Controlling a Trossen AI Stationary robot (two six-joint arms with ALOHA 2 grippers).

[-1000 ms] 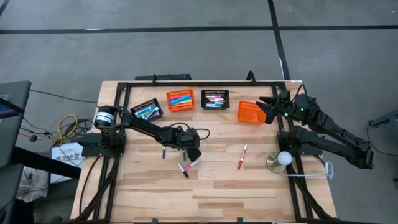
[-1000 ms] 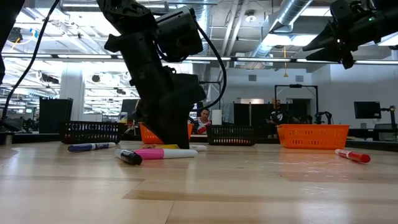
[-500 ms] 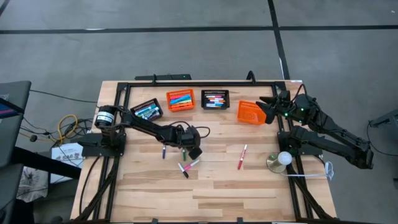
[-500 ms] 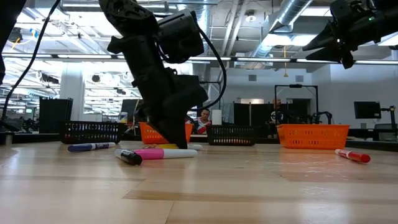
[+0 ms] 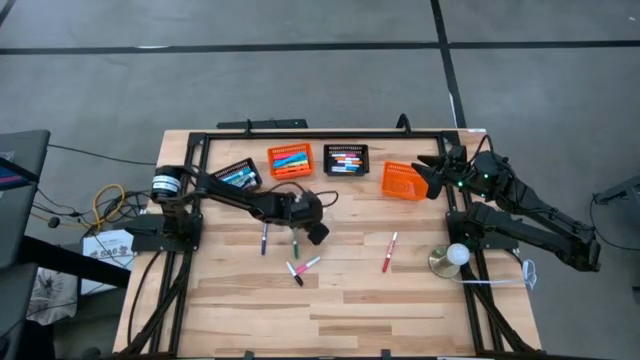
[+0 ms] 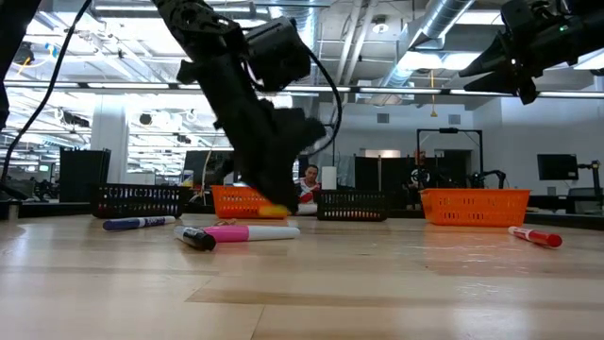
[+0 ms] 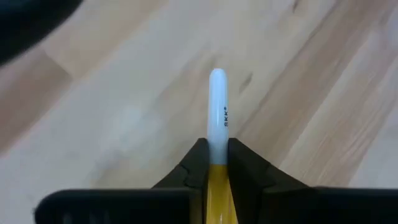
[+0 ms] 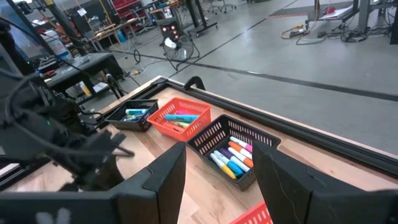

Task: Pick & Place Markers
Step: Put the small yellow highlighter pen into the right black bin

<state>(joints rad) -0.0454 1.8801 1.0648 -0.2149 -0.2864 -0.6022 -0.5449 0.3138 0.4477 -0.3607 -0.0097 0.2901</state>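
Note:
My left gripper (image 5: pixel 312 230) is over the middle of the table, shut on a yellow marker with a white end (image 7: pixel 217 106). In the low view the marker (image 6: pixel 272 212) hangs just above the wood. Loose markers lie on the table: a purple one (image 5: pixel 263 240), a green one (image 5: pixel 296 243), a pink one and a black one crossing (image 5: pixel 300 268), and a red one (image 5: pixel 388 252). My right gripper (image 5: pixel 432 172) waits open in the air by the far-right orange basket (image 5: pixel 403 180), with nothing between its fingers (image 8: pixel 166 180). My left gripper pinches the marker's yellow barrel (image 7: pixel 217 180) between its two fingers. The marker lies along the fingers, and its white end (image 7: pixel 217 93) sticks out past the fingertips. The fingers slant down from above. The marker is lifted clear of the table.
Along the far edge stand a black basket (image 5: pixel 237 178), an orange basket (image 5: pixel 290 160) and a second black basket (image 5: pixel 346 159), each holding markers. A small lamp-like thing with a white ball (image 5: pixel 450 258) sits at the right edge. A person shows far behind the table (image 6: pixel 308 179).
My left gripper has shut on the yellow marker on the table. It has then risen and drawn back toward the far edge, lifting the marker clear. The green marker beneath it has come into view. My right arm has kept still.

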